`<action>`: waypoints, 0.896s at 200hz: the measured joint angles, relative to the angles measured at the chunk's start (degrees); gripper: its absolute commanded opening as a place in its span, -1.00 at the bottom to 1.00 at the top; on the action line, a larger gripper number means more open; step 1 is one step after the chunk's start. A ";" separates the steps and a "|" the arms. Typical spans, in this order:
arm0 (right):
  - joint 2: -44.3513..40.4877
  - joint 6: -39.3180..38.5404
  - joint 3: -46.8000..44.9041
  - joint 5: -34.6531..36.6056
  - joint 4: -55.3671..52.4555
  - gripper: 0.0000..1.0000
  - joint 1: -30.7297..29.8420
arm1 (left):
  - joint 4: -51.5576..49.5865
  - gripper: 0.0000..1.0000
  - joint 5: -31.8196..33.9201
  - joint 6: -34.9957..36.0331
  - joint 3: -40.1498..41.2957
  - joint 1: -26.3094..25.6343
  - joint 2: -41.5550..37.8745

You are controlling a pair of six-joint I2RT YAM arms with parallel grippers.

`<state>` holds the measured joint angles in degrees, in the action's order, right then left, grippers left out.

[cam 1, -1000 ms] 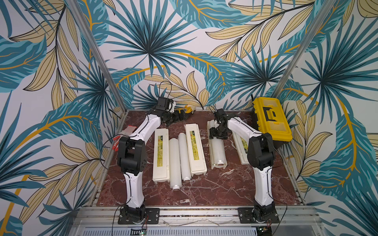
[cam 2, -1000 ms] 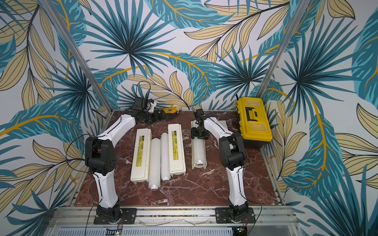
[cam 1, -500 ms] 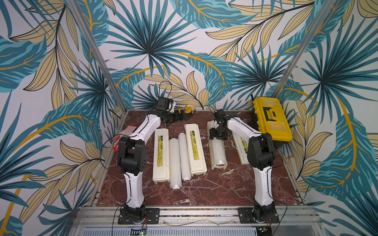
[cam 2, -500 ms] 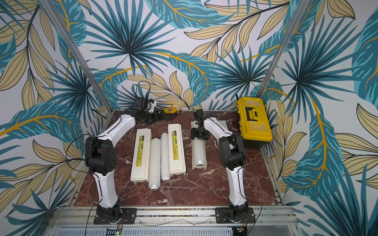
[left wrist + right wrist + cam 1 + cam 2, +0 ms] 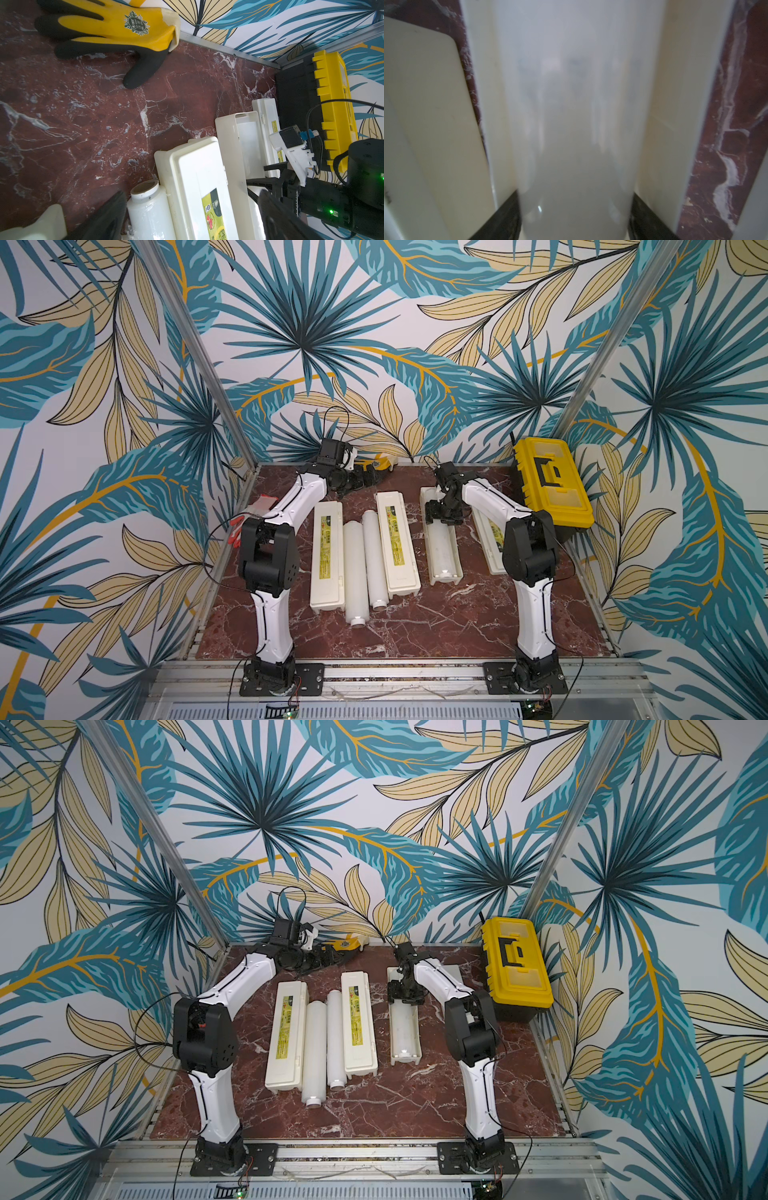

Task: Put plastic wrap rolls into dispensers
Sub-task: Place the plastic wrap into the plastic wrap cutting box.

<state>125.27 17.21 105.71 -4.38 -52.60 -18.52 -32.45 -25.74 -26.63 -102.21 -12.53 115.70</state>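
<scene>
The right gripper (image 5: 442, 512) straddles the plastic wrap roll (image 5: 444, 549) lying in the open dispenser (image 5: 428, 495), right of centre in both top views. Whether it squeezes the roll, I cannot tell. Two more rolls (image 5: 356, 568) lie between closed dispensers (image 5: 328, 551). The left gripper (image 5: 368, 480) hangs spread wide, holding nothing, near the yellow glove (image 5: 381, 463).

Two rolls (image 5: 356, 568) (image 5: 374, 556) between two dispensers (image 5: 328, 551) (image 5: 397, 547), third roll (image 5: 442, 547) inside third dispenser (image 5: 428, 495).

Even, bright light, soft shadows; top views bow at edges; the roll (image 5: 575, 124) looks blurred close-up.
</scene>
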 measured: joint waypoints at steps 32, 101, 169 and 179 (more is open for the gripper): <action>0.00 0.17 0.00 0.04 0.04 0.52 0.00 | -0.02 0.99 -0.02 0.00 0.00 0.00 0.00; -3.56 -0.31 -0.07 0.02 0.07 0.66 0.00 | 0.00 0.99 -0.22 -0.02 0.00 0.00 0.00; -11.26 -5.31 2.23 7.43 -0.48 0.98 2.80 | 0.00 0.99 -0.44 0.00 0.00 -0.17 0.00; -11.26 -6.10 2.19 8.17 -0.59 0.99 4.68 | 0.00 0.99 -0.44 -0.02 0.00 -0.17 0.00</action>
<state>114.02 11.11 107.90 3.79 -53.19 -13.85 -32.45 -26.17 -26.65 -102.21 -12.71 115.70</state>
